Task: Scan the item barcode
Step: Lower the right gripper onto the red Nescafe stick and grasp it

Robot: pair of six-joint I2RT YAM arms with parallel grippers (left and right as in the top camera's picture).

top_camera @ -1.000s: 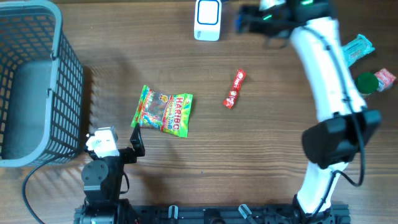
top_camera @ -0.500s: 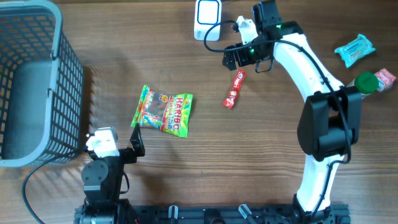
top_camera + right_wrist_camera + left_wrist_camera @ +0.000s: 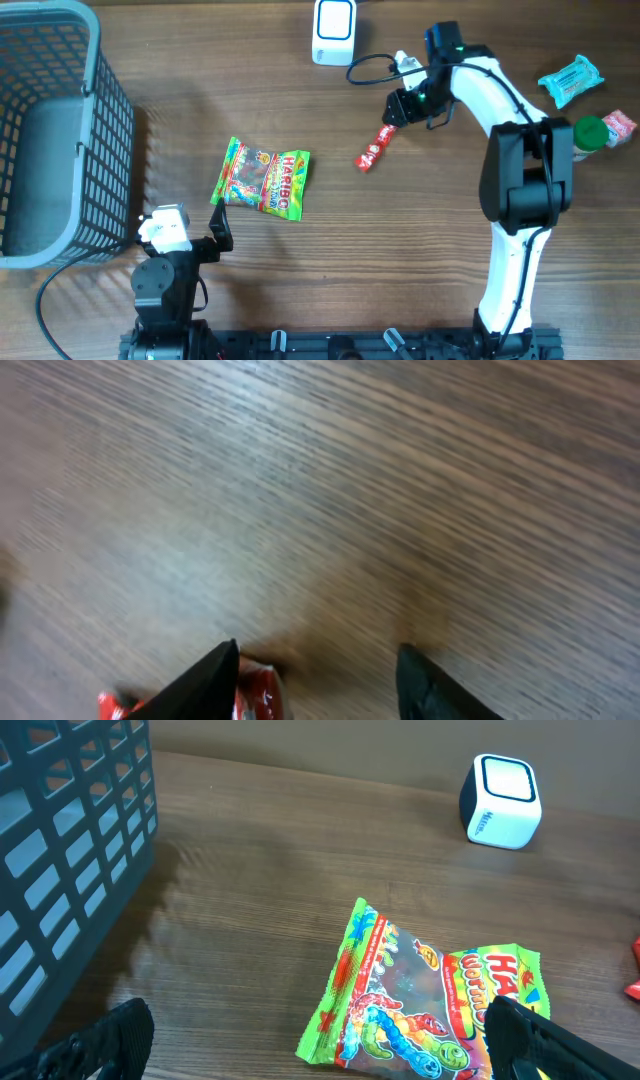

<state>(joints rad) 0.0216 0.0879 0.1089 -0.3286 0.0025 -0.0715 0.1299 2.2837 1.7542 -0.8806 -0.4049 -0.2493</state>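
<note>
One red snack stick [image 3: 374, 150] lies slantwise on the table [image 3: 420, 240], right of middle and toward the far edge. The right pincer [image 3: 397, 108] is down at the stick's upper end. Its fingers stand apart with bare wood between them – the wrist view shows the red wrapper [image 3: 250, 695] against just one finger [image 3: 215, 675]. One white scanner [image 3: 333, 30] stands at the far edge, near the stick. One Haribo gummy bag [image 3: 264, 180] lies left of middle. One grey basket [image 3: 110, 150] fills the far left corner. By the right edge lie one teal packet [image 3: 570, 80], one green-capped item [image 3: 590, 132] and one red-and-white packet [image 3: 619, 125]. The left pincer [image 3: 320, 1060] hangs wide apart – empty – near the gummy bag.
</note>
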